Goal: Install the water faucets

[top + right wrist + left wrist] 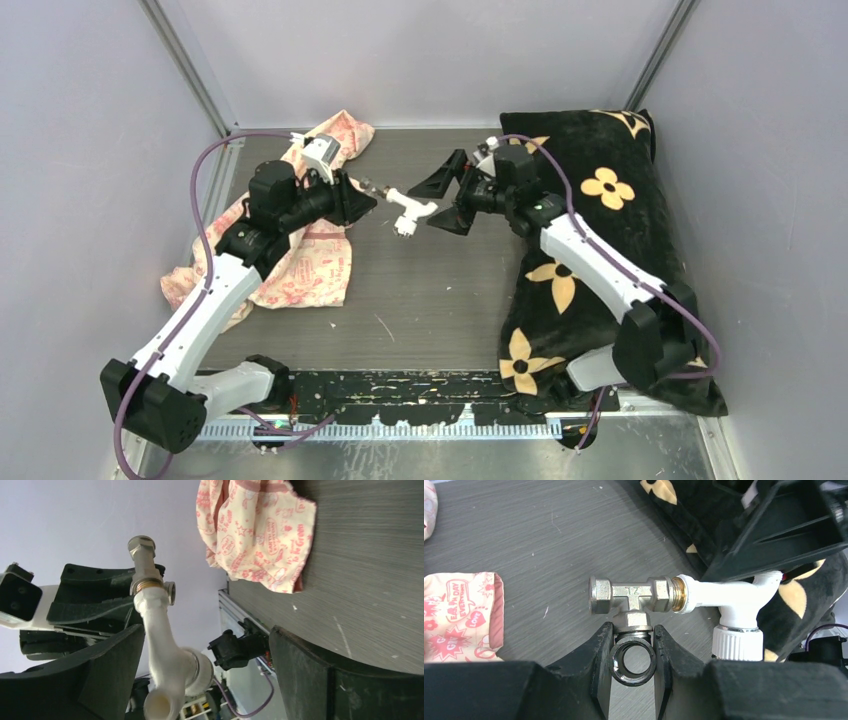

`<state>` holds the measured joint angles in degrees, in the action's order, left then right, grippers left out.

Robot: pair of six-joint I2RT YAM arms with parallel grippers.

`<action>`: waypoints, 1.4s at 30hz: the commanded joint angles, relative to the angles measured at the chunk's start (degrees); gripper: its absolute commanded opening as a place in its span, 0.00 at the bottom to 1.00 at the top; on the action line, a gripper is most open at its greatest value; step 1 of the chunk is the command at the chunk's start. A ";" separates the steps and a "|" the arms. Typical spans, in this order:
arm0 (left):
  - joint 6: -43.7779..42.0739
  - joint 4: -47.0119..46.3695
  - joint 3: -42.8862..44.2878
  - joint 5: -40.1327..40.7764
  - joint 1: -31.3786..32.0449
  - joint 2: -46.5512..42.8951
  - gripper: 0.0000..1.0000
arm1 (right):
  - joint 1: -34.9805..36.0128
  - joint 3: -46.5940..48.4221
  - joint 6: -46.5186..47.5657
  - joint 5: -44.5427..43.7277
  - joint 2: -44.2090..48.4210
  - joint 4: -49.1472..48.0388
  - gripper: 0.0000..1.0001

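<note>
A silver metal T fitting (pixel 631 592) hangs above the table with my left gripper (pixel 633 630) shut on its lower branch. A white plastic water faucet (pixel 724 597) is joined by its brass-coloured thread to the fitting's right end, its ribbed white knob (pixel 738 642) pointing toward the camera. From above, the faucet (pixel 410 210) sits mid-table between both arms. My right gripper (pixel 206 635) stands wide open around the faucet (pixel 165 650), whose body lies close to the left finger; the right finger is well clear of it.
A pink patterned cloth (pixel 310 260) lies under the left arm at the back left. A black cloth with yellow flowers (pixel 600 230) covers the right side beneath the right arm. Grey walls enclose the table on three sides.
</note>
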<state>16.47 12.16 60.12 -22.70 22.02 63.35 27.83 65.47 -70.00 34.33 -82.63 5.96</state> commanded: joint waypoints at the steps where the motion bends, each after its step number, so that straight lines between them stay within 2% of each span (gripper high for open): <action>1: 0.58 -0.25 4.08 -0.90 -0.38 -0.06 0.00 | -4.26 4.49 12.16 -3.25 8.49 10.22 1.00; 5: 0.69 1.69 4.13 -0.65 -0.47 0.34 0.00 | -6.82 8.53 18.47 -5.68 13.88 12.37 1.00; 9: 4.10 4.63 6.74 -0.40 -0.57 1.67 0.00 | -6.46 10.50 33.12 -3.01 18.29 10.18 1.00; 11: 4.44 9.24 10.44 -0.78 -0.53 3.50 0.00 | -3.50 6.19 46.85 -3.22 24.91 4.20 1.00; 16: 2.51 19.64 18.22 -2.31 -0.79 7.78 0.00 | 6.33 -4.22 76.46 -12.18 35.00 -3.26 0.99; 24: -1.08 31.88 27.19 -8.83 -1.12 14.33 0.00 | 20.64 -10.62 115.69 -19.74 33.56 -2.57 0.99; 27: -1.84 32.60 27.66 -10.83 -1.15 14.77 0.00 | 24.06 -11.84 123.99 -22.83 31.08 -5.49 0.99; 31: -2.44 33.81 28.21 -10.75 -1.16 14.75 0.00 | 28.10 -10.45 134.12 -30.10 27.28 -2.72 0.99; 37: -3.19 34.69 28.93 -12.16 -1.17 15.68 0.00 | 30.36 -10.04 139.66 -35.75 23.14 -2.70 0.98; 40: -3.22 34.52 28.85 -12.92 -1.11 15.70 0.00 | 30.61 -10.35 141.53 -37.95 21.79 -3.89 0.91; 42: -3.32 34.51 28.75 -13.20 -1.16 15.77 0.00 | 30.69 -11.35 141.20 -37.52 21.26 -7.48 0.79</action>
<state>14.02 48.40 86.08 -32.21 21.23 79.40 58.11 53.41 66.67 0.16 -60.97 5.63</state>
